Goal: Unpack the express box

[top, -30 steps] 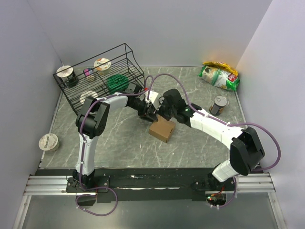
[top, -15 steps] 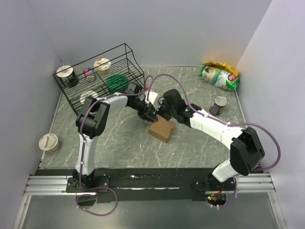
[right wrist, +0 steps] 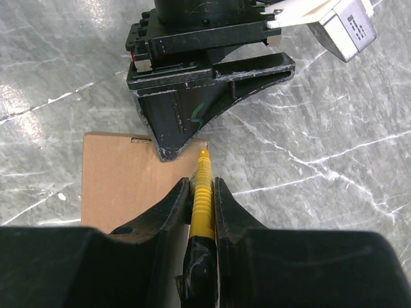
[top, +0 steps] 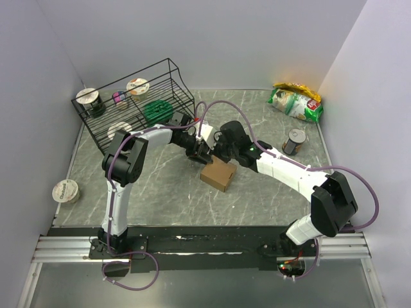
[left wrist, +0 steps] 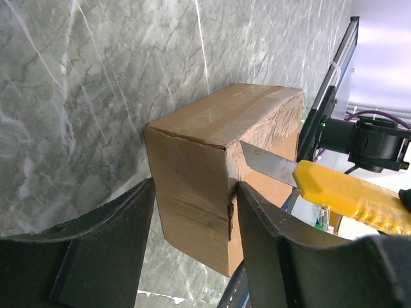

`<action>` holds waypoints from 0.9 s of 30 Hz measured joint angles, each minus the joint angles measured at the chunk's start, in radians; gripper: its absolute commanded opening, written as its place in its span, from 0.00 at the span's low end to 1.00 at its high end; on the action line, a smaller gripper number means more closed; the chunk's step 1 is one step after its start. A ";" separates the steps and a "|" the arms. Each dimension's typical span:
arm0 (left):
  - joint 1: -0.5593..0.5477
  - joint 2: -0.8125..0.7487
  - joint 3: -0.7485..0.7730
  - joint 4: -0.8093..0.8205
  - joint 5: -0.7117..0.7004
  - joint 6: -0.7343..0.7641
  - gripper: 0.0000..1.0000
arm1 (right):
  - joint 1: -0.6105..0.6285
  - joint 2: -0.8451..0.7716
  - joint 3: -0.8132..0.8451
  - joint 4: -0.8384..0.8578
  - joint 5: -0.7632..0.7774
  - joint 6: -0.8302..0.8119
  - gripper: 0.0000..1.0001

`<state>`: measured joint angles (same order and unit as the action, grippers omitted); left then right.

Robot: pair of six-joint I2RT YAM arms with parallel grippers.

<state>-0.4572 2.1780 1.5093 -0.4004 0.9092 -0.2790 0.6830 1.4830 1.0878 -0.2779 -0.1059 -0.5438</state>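
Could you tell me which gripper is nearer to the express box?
Left. The left gripper has its fingers open around the end of the express box. The right gripper sits further back, holding a yellow knife whose blade tip reaches the box's edge.

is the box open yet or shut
Shut: the box has its top flaps lying flat under tape, and the knife is only at its edge.
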 measured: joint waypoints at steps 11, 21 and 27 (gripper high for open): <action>0.000 0.000 0.000 0.000 0.000 0.000 0.58 | 0.000 -0.019 -0.021 0.010 -0.012 -0.004 0.00; -0.001 0.000 0.000 0.000 0.000 0.000 0.58 | 0.000 -0.030 -0.041 0.032 0.005 -0.019 0.00; -0.001 0.000 0.000 0.000 0.000 0.000 0.58 | 0.000 -0.035 -0.047 0.032 0.010 -0.022 0.00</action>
<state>-0.4580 2.1780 1.5093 -0.4000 0.9096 -0.2790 0.6830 1.4479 1.0405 -0.2462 -0.0956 -0.5655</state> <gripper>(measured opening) 0.585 0.238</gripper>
